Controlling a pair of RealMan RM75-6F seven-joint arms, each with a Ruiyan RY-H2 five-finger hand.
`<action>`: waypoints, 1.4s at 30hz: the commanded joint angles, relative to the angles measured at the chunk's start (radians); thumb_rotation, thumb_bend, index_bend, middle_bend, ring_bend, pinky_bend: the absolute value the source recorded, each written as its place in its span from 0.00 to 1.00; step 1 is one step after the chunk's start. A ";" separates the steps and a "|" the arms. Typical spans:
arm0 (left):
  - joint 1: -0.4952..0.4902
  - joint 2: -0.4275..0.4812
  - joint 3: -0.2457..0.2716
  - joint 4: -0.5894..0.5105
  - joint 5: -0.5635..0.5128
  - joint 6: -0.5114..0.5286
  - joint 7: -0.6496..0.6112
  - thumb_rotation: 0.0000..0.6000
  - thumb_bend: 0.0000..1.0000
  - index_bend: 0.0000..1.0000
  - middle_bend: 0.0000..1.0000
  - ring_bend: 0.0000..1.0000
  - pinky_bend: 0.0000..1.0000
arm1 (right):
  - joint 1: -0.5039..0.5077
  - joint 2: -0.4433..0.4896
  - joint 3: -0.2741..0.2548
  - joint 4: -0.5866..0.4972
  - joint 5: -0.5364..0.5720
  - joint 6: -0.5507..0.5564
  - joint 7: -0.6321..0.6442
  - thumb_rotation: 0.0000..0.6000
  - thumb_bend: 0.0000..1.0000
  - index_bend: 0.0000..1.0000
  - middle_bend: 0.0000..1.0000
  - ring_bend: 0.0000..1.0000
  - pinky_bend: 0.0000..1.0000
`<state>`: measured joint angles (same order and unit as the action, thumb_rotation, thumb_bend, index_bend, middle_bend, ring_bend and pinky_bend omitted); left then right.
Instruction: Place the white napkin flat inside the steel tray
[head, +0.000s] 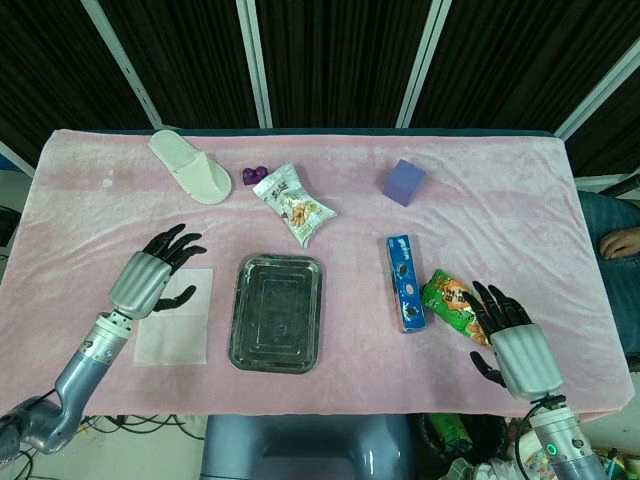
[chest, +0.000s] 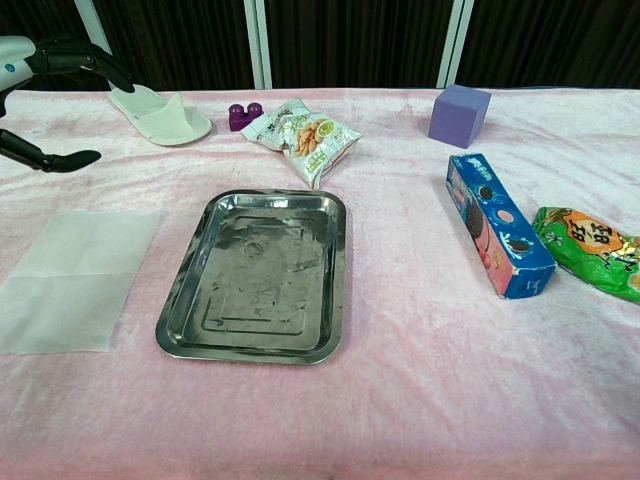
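steel tray (chest: 190, 300): shiny scuffed metal | white napkin (chest: 75, 280): thin matt paper | tablecloth (chest: 420, 390): pink fuzzy cloth

On the pink cloth (head: 480, 210) before you lay a white slipper (head: 190, 166), a small purple toy (head: 256, 175) beside a snack packet (head: 293, 205), and a purple cube (head: 404, 182). Nearer you, a blue biscuit box (head: 404, 283) lay just beside a green snack bag (head: 455, 305).
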<state>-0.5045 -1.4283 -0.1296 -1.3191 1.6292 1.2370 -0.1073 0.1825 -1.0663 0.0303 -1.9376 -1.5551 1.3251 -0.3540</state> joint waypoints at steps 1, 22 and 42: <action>-0.005 -0.007 0.007 0.017 -0.005 0.004 -0.024 1.00 0.31 0.24 0.15 0.00 0.17 | -0.001 0.005 -0.001 -0.004 -0.001 0.005 0.001 1.00 0.20 0.00 0.00 0.05 0.17; 0.015 0.019 0.038 -0.013 -0.022 0.061 -0.045 1.00 0.31 0.24 0.16 0.00 0.17 | -0.028 0.001 -0.020 0.006 -0.012 0.046 0.028 1.00 0.20 0.00 0.00 0.05 0.17; 0.247 0.214 0.118 -0.298 -0.229 0.159 0.333 1.00 0.27 0.26 0.15 0.00 0.15 | -0.127 0.047 -0.047 0.100 0.035 0.149 0.130 1.00 0.21 0.00 0.00 0.05 0.17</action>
<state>-0.2992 -1.2505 -0.0427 -1.5863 1.4362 1.3802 0.2147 0.0685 -1.0147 -0.0127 -1.8570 -1.5314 1.4618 -0.2321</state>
